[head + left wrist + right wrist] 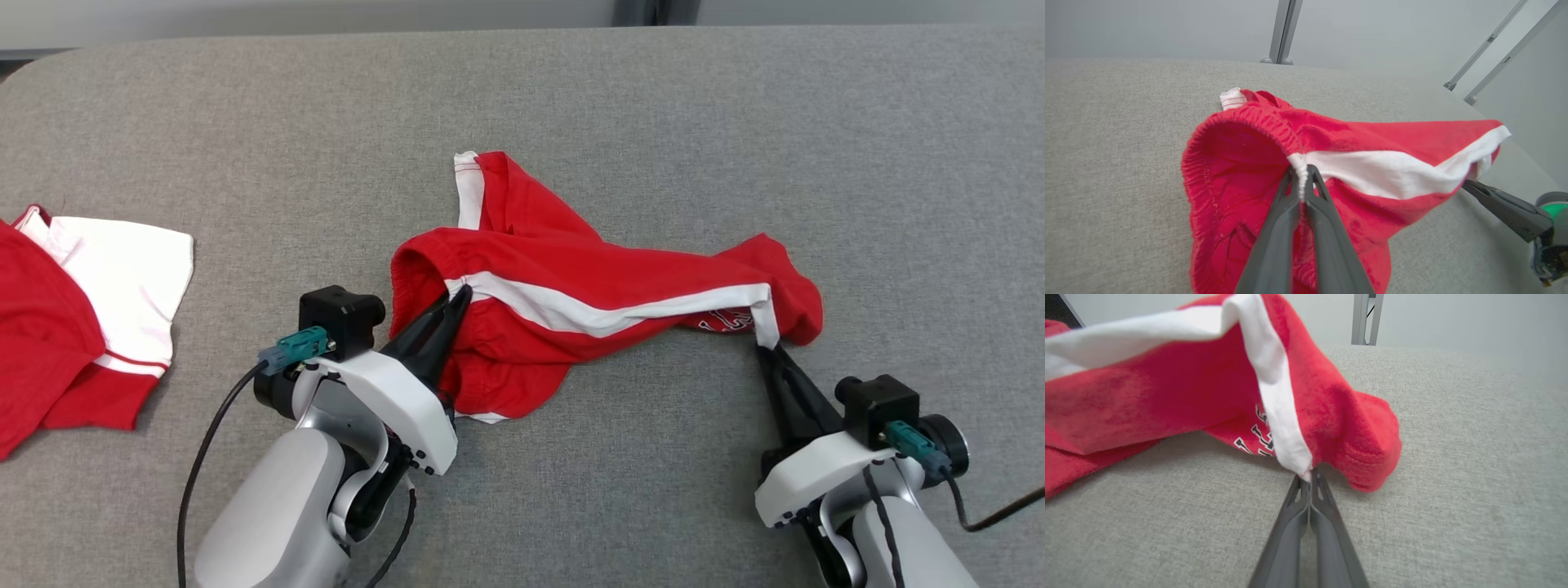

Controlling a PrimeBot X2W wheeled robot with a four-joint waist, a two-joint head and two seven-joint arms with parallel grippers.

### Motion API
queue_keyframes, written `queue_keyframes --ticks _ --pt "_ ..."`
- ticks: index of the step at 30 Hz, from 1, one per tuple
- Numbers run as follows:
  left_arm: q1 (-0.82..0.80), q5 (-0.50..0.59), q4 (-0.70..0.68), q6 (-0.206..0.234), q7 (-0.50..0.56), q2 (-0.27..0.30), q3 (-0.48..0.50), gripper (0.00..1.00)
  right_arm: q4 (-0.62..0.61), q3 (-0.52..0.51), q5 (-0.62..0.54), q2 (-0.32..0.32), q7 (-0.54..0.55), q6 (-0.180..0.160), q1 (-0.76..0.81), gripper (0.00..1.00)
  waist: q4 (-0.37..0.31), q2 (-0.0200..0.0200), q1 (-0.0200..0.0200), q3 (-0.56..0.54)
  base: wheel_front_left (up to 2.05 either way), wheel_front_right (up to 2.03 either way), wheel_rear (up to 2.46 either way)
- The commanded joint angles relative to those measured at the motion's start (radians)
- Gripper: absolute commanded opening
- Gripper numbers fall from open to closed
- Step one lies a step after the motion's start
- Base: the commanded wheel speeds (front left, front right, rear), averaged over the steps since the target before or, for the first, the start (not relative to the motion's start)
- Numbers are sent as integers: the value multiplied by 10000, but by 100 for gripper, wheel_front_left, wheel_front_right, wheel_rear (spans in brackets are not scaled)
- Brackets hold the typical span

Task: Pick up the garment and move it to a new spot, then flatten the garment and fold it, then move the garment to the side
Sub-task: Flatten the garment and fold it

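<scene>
The garment (pixel 571 286) is a pair of red shorts with a white side stripe, lying crumpled in the middle of the grey table (pixel 735 122). My left gripper (pixel 462 292) is shut on the elastic waistband where the white stripe begins (pixel 1301 171). My right gripper (pixel 766 346) is shut on the hem end of the white stripe (pixel 1306 475), at the shorts' right end. The stripe stretches between the two grips. In the left wrist view the right gripper's fingers (pixel 1494 202) reach in from the right to the hem.
A red and white shirt (pixel 73 318) lies at the table's left edge. Metal frame posts (pixel 1284 30) stand behind the far edge of the table. Bare grey cloth surface lies beyond and to the right of the shorts.
</scene>
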Motion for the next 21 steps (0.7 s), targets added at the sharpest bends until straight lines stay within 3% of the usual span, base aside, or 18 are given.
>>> queue_keyframes --ticks 1,12,21 --pt "57 64 -85 50 -75 123 46 0 -189 -107 99 -53 -140 1 46 0 -30 0 0 -21 0 0 0" --pt "523 253 -1319 373 -314 572 144 0 -2576 -757 -23 -80 -173 1 994 0 -151 0 0 -559 0 0 0" --pt "189 528 -3011 379 -441 1168 306 0 -4638 -1388 -392 -717 569 1 628 0 -191 0 0 -1102 0 0 0"
